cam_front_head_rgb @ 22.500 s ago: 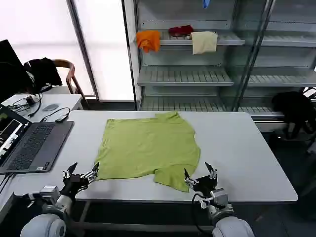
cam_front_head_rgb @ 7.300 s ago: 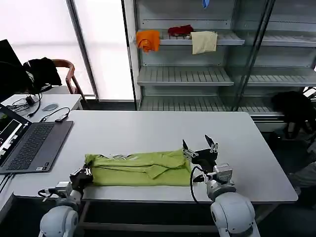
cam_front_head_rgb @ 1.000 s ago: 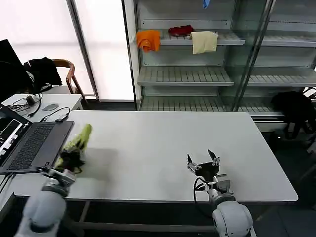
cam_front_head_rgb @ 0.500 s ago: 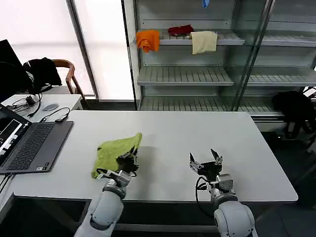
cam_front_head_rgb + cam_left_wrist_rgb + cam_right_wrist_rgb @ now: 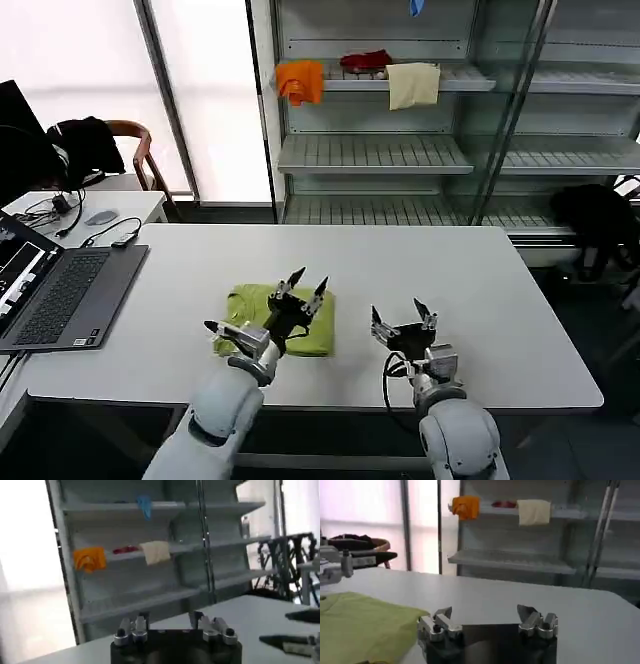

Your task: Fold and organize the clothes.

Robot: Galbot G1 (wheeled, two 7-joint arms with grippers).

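Now the lime-green T-shirt (image 5: 279, 318) lay folded small on the white table (image 5: 500, 300), near its front edge, no longer carried as half a second before. The left gripper (image 5: 305, 284) hovered over it, fingers spread wide. The right gripper (image 5: 401, 316) waited open, just right.

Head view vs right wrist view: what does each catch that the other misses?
Head view alone: the laptop, the whole folded lime-green T-shirt with the open left gripper over it.

Right wrist view alone: a side-on look at the shirt's edge lying flat on the table.

Both: the T-shirt, the open right gripper beside it and apart from it, and the orange cloth and cream cloth on the shelf.
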